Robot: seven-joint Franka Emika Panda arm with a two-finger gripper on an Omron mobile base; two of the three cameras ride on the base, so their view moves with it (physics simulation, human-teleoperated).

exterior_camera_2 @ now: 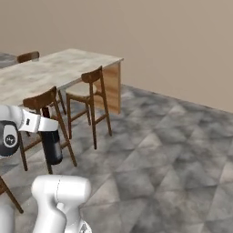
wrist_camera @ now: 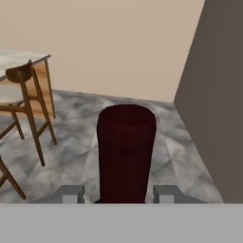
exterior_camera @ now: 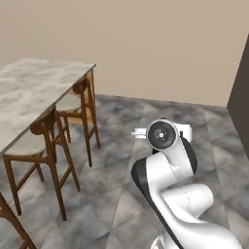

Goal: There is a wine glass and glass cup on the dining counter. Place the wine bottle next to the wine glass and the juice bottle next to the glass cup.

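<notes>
My gripper [wrist_camera: 121,194] is shut on the wine bottle [wrist_camera: 126,152], whose dark-red neck rises between the two fingertips in the hand view. From the right base camera the near-black wine bottle [exterior_camera_2: 52,148] hangs upright under the white hand, and the gripper [exterior_camera_2: 47,131] holds it above the floor beside a stool. The dining counter [exterior_camera: 29,92] with its pale marbled top stretches along the left; its far end [exterior_camera_2: 59,68] looks bare. The wine glass, the glass cup and the juice bottle are out of view.
Wooden stools [exterior_camera: 46,127] [exterior_camera_2: 93,78] line the counter's near side, and one [exterior_camera_2: 43,103] is close to the held bottle. A dark tall panel [wrist_camera: 213,95] stands at the right. Grey tiled floor [exterior_camera_2: 159,159] lies open toward the beige wall.
</notes>
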